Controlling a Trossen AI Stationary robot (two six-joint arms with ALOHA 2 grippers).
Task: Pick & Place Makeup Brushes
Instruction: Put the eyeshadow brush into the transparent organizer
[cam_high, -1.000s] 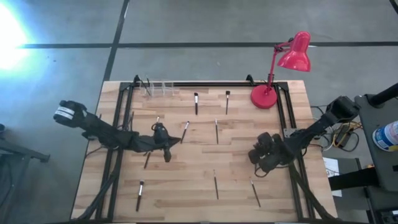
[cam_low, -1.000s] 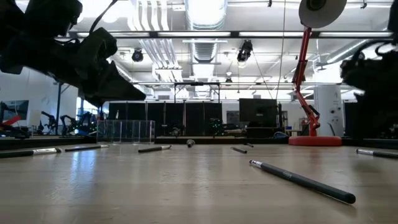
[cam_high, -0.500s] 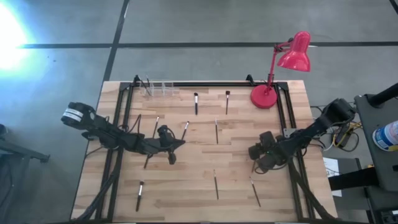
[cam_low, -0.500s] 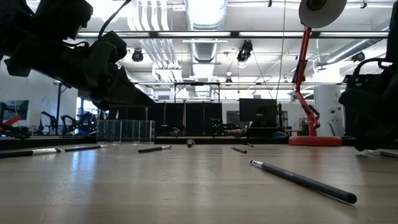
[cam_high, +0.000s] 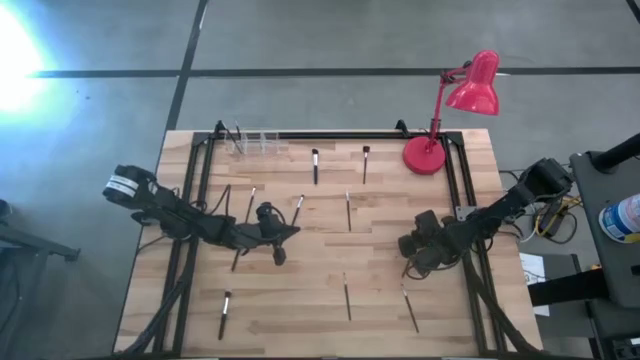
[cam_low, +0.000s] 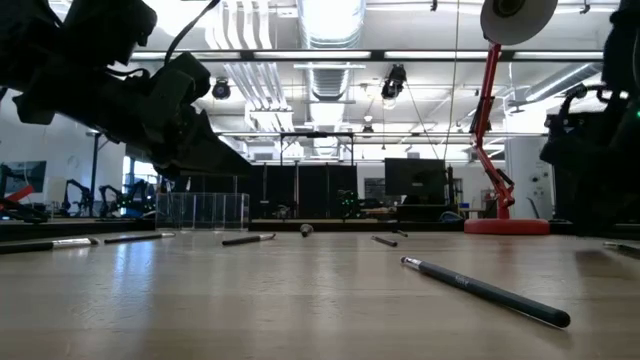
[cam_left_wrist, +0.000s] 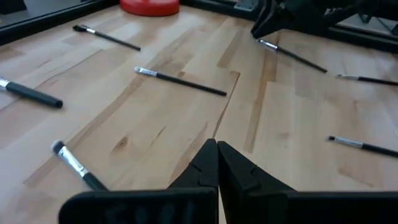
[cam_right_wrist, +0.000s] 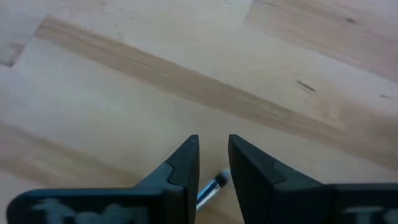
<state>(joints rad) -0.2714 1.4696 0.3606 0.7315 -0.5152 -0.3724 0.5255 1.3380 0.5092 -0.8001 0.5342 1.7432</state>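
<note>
Though light, stiff, slippery makeup brush (cam_right_wrist: 211, 186) between right end effector (cam_right_wrist: 214, 163) part-open fingers: near the ferrule, flat against surface (cam_right_wrist: 124, 74).

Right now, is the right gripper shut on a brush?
Cannot tell. The right gripper stands low over the table with a narrow gap, a brush between its fingers, but contact isn't visible.

In the right wrist view, the right claw (cam_right_wrist: 213, 163) hides nearly all of a makeup brush (cam_right_wrist: 210, 187); only its pale ferrule shows in the narrow gap, and whether the fingers pinch it cannot be told. From above, the brush bristles are too small to tell apart.
</note>
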